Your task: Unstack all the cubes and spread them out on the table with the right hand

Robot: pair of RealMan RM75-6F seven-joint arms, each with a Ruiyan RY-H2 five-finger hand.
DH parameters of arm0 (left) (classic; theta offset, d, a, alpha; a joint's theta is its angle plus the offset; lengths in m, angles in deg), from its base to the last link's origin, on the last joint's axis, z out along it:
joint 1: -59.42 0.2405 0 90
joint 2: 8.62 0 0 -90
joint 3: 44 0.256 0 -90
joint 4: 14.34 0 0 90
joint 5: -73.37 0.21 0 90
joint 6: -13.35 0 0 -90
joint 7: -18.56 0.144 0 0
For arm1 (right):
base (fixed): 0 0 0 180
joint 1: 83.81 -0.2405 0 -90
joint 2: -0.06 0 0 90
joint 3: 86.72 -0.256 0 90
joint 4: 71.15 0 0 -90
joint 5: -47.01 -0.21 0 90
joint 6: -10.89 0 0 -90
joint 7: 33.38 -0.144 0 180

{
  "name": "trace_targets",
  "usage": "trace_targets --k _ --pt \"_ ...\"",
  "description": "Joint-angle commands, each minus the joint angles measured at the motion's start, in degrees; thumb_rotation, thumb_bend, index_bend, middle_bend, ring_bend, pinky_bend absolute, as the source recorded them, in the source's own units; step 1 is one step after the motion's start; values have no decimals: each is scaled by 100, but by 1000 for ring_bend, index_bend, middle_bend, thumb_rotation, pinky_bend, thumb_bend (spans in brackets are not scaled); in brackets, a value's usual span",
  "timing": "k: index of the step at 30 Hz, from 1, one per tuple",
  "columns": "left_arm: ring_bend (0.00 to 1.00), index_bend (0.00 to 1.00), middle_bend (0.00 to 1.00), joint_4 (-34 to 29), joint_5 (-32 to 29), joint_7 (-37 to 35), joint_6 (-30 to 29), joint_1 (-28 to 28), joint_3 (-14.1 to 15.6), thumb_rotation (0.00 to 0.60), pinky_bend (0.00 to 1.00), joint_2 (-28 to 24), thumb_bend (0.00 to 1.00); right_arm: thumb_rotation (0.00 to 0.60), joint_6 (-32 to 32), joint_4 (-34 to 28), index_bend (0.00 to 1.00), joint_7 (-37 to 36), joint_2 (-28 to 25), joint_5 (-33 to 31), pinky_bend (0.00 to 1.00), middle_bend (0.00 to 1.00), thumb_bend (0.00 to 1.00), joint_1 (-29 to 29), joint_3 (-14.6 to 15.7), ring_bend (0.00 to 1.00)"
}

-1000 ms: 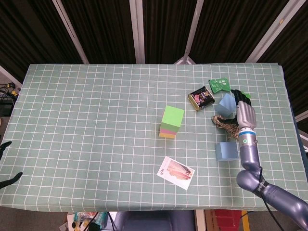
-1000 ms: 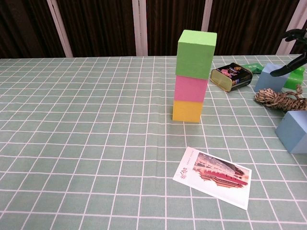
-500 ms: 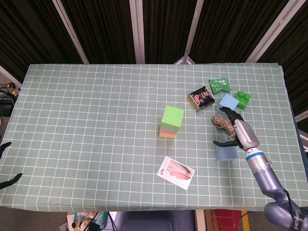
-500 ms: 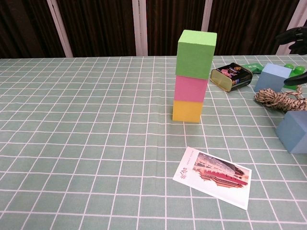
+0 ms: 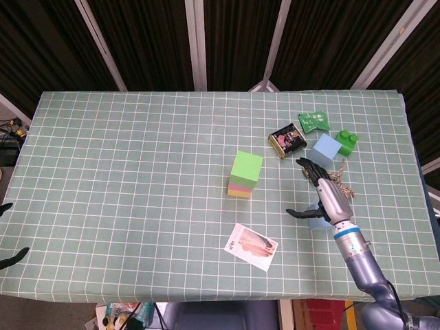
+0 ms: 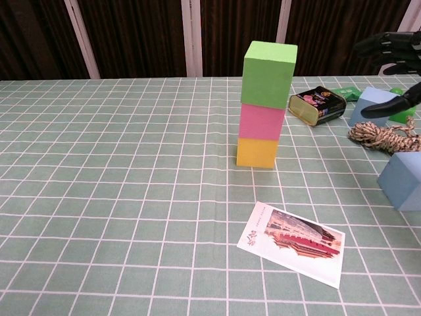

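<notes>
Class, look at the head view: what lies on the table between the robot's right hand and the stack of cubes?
Nothing: in the head view, only bare checked tablecloth separates the right hand from the stack of cubes. The postcard lies nearer the camera, off that line.

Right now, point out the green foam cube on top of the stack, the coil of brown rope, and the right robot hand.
green foam cube (image 6: 269, 76), chest view, front face.
coil of brown rope (image 6: 381, 137), chest view, middle of the coil.
right robot hand (image 5: 324, 196), head view, back of the hand.

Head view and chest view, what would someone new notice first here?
Probably the stack of cubes near the table's middle: green cube on top, pink cube below, yellow cube at the bottom. Next, the right hand, fingers spread and holding nothing, hovers right of the stack over a blue cube and coiled rope.
</notes>
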Motion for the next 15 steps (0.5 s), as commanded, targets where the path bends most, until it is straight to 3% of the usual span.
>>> trace_targets --k 1,7,15 --pt "0 176 0 -8 -10 3 -27 15 -8 600 0 -4 170 600 219 -123 101 444 209 -447 0 76 111 -211 -149 36" --pt "0 176 0 -12 -20 -53 -54 39 -14 600 0 -28 169 600 349 -386 101 1133 395 -1391 0 76 112 -599 -328 30" --pt "0 177 0 -3 -44 -9 -150 70 -56 600 0 16 170 600 288 -554 101 1565 580 -1874 0 76 112 -1049 -388 30"
